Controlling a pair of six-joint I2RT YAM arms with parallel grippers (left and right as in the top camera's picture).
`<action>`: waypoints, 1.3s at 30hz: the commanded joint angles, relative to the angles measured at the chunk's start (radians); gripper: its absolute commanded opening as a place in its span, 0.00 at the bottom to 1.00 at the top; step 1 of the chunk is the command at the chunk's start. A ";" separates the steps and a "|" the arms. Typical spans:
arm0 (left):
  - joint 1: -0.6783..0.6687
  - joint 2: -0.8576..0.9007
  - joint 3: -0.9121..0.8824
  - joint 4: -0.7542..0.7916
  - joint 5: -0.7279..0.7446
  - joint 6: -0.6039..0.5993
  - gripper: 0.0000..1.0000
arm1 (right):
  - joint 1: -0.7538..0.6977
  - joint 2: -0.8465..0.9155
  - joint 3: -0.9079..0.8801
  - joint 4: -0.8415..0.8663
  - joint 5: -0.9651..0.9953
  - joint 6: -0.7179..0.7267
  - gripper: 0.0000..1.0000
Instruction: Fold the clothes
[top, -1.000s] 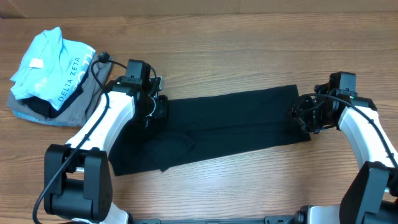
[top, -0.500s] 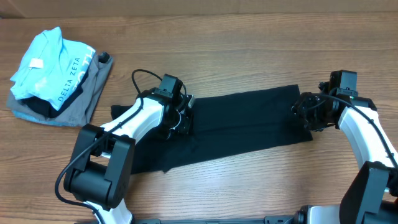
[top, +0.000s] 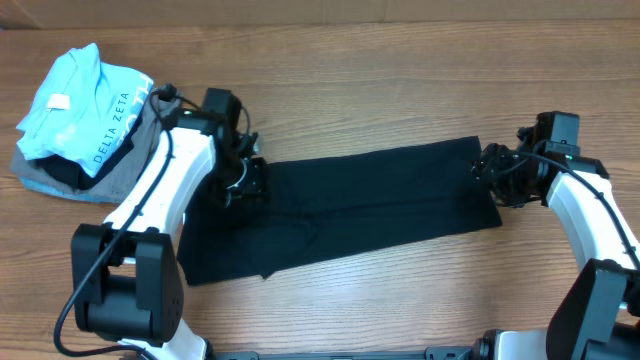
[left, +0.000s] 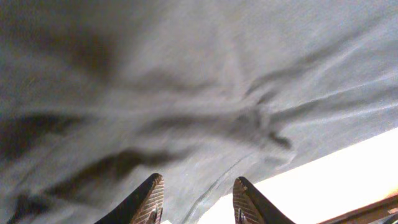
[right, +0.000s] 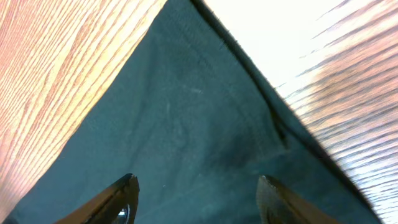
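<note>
Far to the left, we see a light blue shirt (top: 70, 105) lying on top of a grey garment (top: 125, 170). They are well apart from our job, so we leave them alone.

Next comes our left gripper (top: 243, 185). It sits low over the left end of the black T-shirt (top: 380, 195). In the left wrist view its fingers (left: 151, 194) are apart, and we see only wrinkled cloth below them. Nothing is pinched between them.

The black T-shirt lies flat on the table (top: 400, 60) as one long band, running from left to right. Its left end is wider and a bit messy, with some bumps in the cloth.

At the right end sits our right gripper (top: 493, 175), near the corner of the shirt. Its fingers (right: 121, 198) are wide apart too, with nothing between them.

We think the long fold is done and the short fold comes next. For that, we would need to come down, pinch the cloth at one end, lift it and carry it over to the other end. The edges should line up, and the messy left part may need a little smoothing.
</note>
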 joint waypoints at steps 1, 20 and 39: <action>0.017 -0.011 -0.074 0.010 -0.037 0.000 0.40 | -0.027 -0.002 0.014 0.007 0.009 -0.052 0.67; 0.058 0.003 -0.377 0.612 -0.380 -0.111 0.18 | -0.053 -0.002 0.014 0.071 0.009 -0.084 0.81; 0.058 0.001 0.219 0.013 -0.251 -0.012 0.80 | -0.061 0.275 0.013 0.031 -0.131 -0.331 0.74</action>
